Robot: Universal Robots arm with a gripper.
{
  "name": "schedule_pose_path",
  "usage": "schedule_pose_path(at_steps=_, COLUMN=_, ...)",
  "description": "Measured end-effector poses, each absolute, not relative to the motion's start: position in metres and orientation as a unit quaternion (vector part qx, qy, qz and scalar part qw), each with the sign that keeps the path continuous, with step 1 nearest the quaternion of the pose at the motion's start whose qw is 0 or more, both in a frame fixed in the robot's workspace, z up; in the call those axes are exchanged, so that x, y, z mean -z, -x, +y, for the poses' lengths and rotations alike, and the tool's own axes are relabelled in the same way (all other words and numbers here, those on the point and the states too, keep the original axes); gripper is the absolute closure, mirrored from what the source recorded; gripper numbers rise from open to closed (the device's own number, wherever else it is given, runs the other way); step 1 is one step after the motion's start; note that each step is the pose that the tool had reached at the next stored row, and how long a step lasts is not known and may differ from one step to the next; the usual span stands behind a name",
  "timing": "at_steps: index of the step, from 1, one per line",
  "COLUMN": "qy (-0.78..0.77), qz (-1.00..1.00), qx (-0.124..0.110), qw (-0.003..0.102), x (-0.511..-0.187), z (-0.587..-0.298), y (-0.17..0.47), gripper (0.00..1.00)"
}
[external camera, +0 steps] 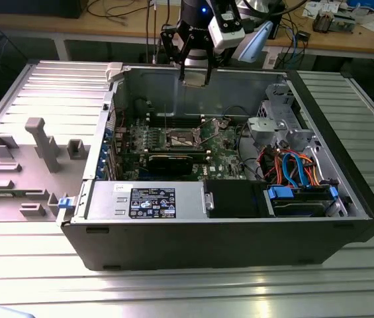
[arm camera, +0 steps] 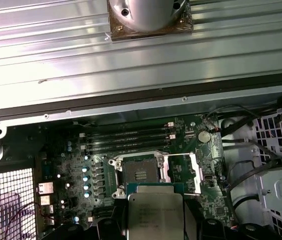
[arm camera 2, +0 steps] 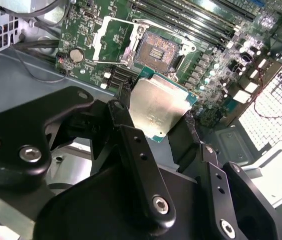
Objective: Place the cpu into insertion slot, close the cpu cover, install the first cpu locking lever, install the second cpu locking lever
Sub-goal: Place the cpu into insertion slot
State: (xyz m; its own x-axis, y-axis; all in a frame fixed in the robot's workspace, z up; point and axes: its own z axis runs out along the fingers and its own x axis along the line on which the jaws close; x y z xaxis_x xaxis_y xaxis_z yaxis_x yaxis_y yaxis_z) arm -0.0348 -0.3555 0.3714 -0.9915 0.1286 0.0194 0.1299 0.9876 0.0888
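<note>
My gripper [external camera: 195, 71] hangs above the far wall of the open computer case and is shut on the cpu [external camera: 195, 75]. The cpu [arm camera 2: 158, 107] is a silver-grey square, pinched at two opposite edges by black fingertips [arm camera 2: 123, 95]. It also shows in the first wrist view [arm camera: 155, 212]. Below it on the green board lies the insertion slot [arm camera 2: 159, 50] [arm camera: 141, 175] [external camera: 185, 139], dark-centred and with nothing in it. The cpu cover [arm camera 2: 113, 40] [arm camera: 183, 172] is swung open beside the slot. The cpu is well above the board, touching nothing but the fingers.
Long memory slots [arm camera: 128, 137] run beside the slot. A black expansion card [external camera: 173, 161] lies nearer the front, with the power supply [external camera: 143, 201] and drive bay [external camera: 236, 199] in front of it. Cables [external camera: 292, 165] crowd the exterior view's right. A grey fixture [external camera: 41, 142] stands outside the case.
</note>
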Motion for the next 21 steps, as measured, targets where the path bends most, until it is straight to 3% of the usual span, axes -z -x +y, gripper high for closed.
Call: schedule_pose_path(at_steps=21, qy=0.083, qz=-0.996, qx=0.045, qw=0.006, x=-0.3709, z=-0.3583, y=0.0348, gripper=0.45)
